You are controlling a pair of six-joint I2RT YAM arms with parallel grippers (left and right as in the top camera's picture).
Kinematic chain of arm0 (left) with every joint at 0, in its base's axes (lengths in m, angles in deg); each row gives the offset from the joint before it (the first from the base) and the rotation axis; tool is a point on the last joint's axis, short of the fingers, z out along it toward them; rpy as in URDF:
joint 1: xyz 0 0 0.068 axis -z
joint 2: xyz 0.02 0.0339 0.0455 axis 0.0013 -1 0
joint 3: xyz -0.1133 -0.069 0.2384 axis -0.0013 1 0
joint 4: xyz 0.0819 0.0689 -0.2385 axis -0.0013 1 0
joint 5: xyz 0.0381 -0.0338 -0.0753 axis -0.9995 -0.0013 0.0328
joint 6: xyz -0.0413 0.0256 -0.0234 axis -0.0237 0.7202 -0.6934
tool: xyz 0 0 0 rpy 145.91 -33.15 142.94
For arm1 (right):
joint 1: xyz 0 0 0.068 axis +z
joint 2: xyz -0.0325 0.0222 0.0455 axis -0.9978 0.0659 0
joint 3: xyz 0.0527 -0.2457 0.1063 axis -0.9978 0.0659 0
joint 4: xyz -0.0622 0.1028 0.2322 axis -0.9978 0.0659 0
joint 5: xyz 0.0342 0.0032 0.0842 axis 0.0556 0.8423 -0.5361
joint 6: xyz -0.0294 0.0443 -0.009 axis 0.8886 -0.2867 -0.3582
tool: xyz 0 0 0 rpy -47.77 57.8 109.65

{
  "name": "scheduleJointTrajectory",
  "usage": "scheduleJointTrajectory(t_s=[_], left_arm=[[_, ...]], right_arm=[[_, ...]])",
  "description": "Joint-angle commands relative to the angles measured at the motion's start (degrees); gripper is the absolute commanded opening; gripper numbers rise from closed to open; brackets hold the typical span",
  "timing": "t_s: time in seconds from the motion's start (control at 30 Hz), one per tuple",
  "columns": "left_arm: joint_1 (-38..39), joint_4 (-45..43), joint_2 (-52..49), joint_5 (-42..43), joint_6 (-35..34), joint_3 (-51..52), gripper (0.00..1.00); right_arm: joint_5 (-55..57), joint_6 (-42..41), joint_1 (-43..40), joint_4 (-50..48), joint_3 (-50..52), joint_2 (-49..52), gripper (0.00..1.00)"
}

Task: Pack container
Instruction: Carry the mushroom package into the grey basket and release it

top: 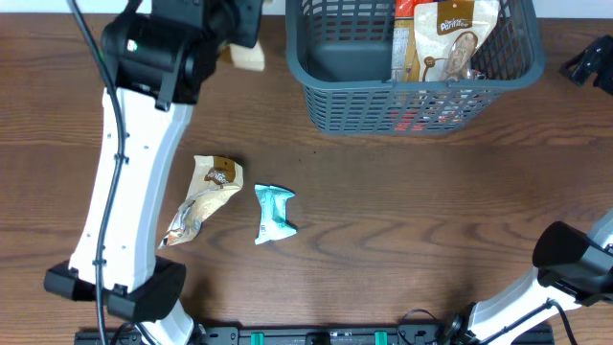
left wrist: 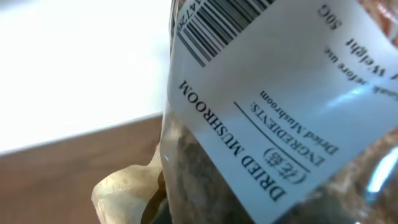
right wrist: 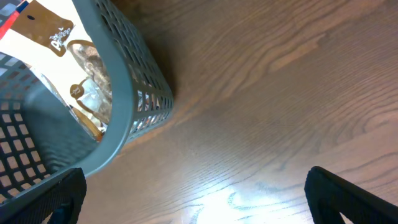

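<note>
Container (top: 354,107), a grey-blue slatted basket, stands at the far side of the table (top: 431,220), right of centre. Nearest the robot, two packets lie loose on the wood, just beside each other: a tan packet (top: 203,199) on the left and a teal packet (top: 274,214) on the right. Beyond them, in the basket's right half, a brown-and-white packet (top: 460,38) stands beside a red-topped packet (top: 407,11). The right gripper (right wrist: 196,202) hangs over bare wood just outside a corner of the basket, its fingers wide apart and holding nothing. At the far edge, left of the basket, the left gripper (top: 239,38) is clamped on a clear bag (left wrist: 280,124) labelled dried mushroom, held above the table.
</note>
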Motion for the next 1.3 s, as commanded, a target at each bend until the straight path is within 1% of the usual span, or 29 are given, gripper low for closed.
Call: scheduleJointTrajectory(t_s=[0.0,0.13,0.27,0.37,0.47,0.77,0.87,1.07,1.1,1.13,1.17,1.2,1.23,1.27], left_arm=[[3.63,-2.19,-2.12,-2.82,-0.92,-0.35,0.06],[6.91,-7.74,-3.48,-2.8,-0.92,-0.28,0.06],[9.27,-15.37,-5.7,-2.8,-0.92,-0.28,0.06],[10.01,-19.98,-7.89,-2.75,-0.92,-0.26,0.06],[10.05,-22.71,-10.64,-2.32,-0.92,-0.26,0.06],[10.16,-23.41,-20.06,-1.25,-1.7,-0.24,0.06],[10.16,-22.64,-22.12,-1.25,-3.13,-0.24,0.06],[10.16,-20.96,-23.89,-1.25,-3.1,-0.02,0.06],[10.16,-20.74,-23.89,-1.25,-3.1,-0.02,0.07],[10.16,-20.52,-23.89,-1.25,-3.08,-0.02,0.14],[10.16,-20.41,-23.89,-1.25,-3.08,-0.02,0.17],[10.16,-20.35,-23.89,-1.25,-3.08,-0.02,0.23],[10.16,-20.24,-23.89,-1.25,-3.08,-0.02,0.25],[10.16,-20.09,-23.89,-1.27,-3.08,-0.02,0.31]], right_arm=[[-0.5,0.37,0.37,0.22,0.13,0.04,0.99],[-0.5,0.37,0.37,0.46,0.13,0.04,0.99],[-0.5,0.37,0.37,0.46,0.13,0.04,0.99],[-0.5,0.37,0.37,0.72,0.13,0.04,0.99],[-0.52,0.37,0.37,1.01,0.13,0.04,0.99],[-0.52,0.35,0.37,1.09,0.13,0.04,0.99],[-0.52,0.35,0.37,1.2,0.13,0.04,0.99],[-0.52,0.35,0.37,1.55,0.13,0.04,0.99],[-0.52,0.37,0.37,1.55,0.13,0.04,0.99],[-0.52,0.35,0.37,1.55,0.13,0.04,0.99],[-0.52,0.37,0.37,1.55,0.13,0.04,0.99],[-0.52,0.37,0.37,1.55,0.13,0.04,0.99],[-0.52,0.37,0.37,1.57,0.13,0.04,0.99],[-0.52,0.37,0.37,1.66,0.13,0.04,0.99]])
